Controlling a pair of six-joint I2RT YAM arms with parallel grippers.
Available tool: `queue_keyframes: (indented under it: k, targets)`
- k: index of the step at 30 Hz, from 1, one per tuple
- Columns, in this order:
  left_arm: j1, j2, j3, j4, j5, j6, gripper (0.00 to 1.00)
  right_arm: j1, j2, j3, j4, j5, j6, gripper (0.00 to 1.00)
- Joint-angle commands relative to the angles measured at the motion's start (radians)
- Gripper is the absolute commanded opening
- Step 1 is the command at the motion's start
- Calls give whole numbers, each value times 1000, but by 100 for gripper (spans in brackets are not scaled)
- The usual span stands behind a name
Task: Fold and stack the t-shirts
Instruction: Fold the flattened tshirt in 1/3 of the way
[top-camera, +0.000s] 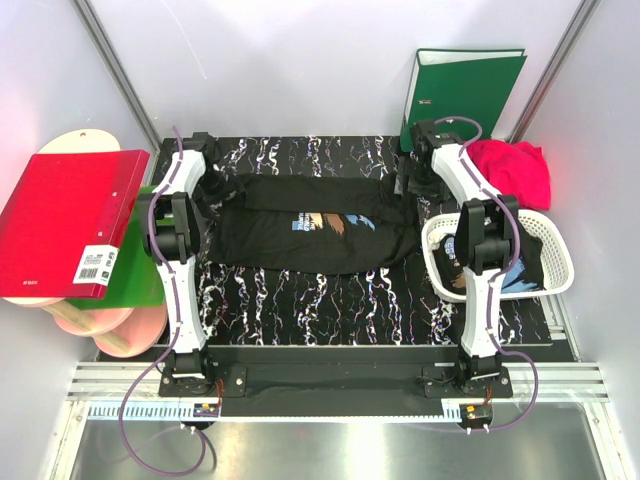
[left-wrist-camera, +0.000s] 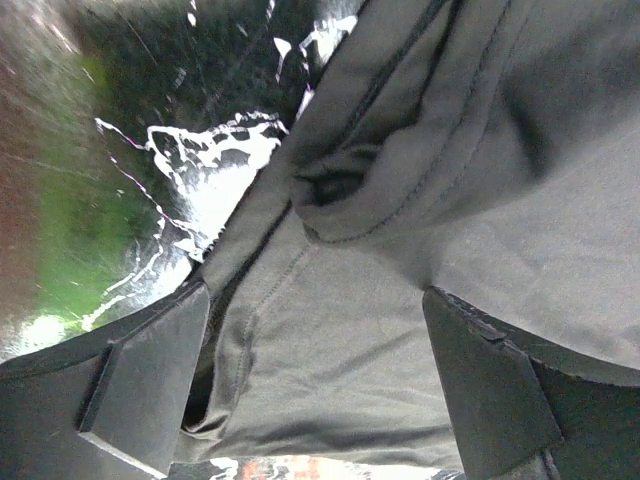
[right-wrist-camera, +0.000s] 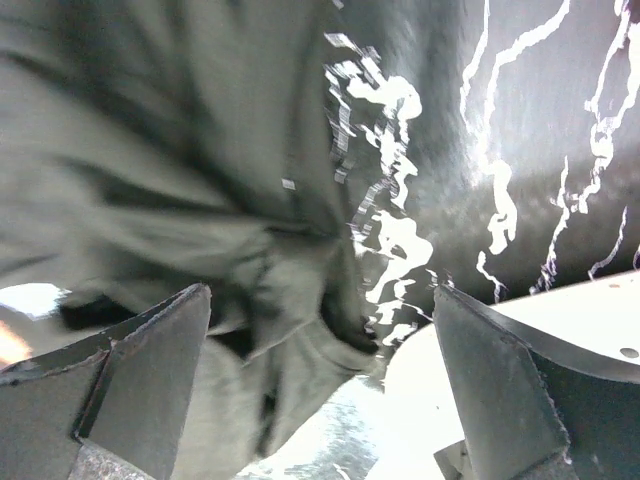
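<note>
1. Nearest us, beyond the two arm bases, spreads the black tabletop with white marble veining.
2. On its middle lies a black cloth t-shirt with a tan, white and blue brush-stroke chest print, laid crosswise with the print up.
3. At the shirt's left end, the left gripper has its fingers wide apart. Rumpled cloth lies between them unpinched (a seamed fold sits just past the tips).
4. At the right end, the right gripper also stands wide open over bunched black cloth, gripping nothing.
5. To the right, a white plastic lattice basket holds another dark t-shirt, partly hidden by the arm. A red ring binder leans at the left.
6. Farthest back, a plain crimson-pink t-shirt lies crumpled beside an upright green ring binder.
</note>
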Motion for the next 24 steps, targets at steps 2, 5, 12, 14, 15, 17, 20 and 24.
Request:
queue_keyframes:
  k: [2,5,12,14,15,17,20,24]
  targets:
    - [-27,-101,-16,12,47,13,94,-1,-100,-3,175,-122,19,100]
    - [-36,-116,-15,19,61,7,94,0,-42,52,211,-189,46,97]
    - [-39,-94,-18,21,70,13,94,28,162,350,192,-306,63,87]
    - [-39,-90,-18,21,72,13,94,36,233,423,165,-323,62,77]
    - [-39,-89,-18,21,72,13,94,39,254,458,153,-322,66,72]
    - [-39,-86,-15,21,72,11,94,45,322,562,100,-315,77,67]
    - [-39,-84,-13,21,70,13,94,43,383,645,25,-315,89,53]
    - [-39,-74,-8,21,69,11,94,45,368,580,13,-299,86,33]
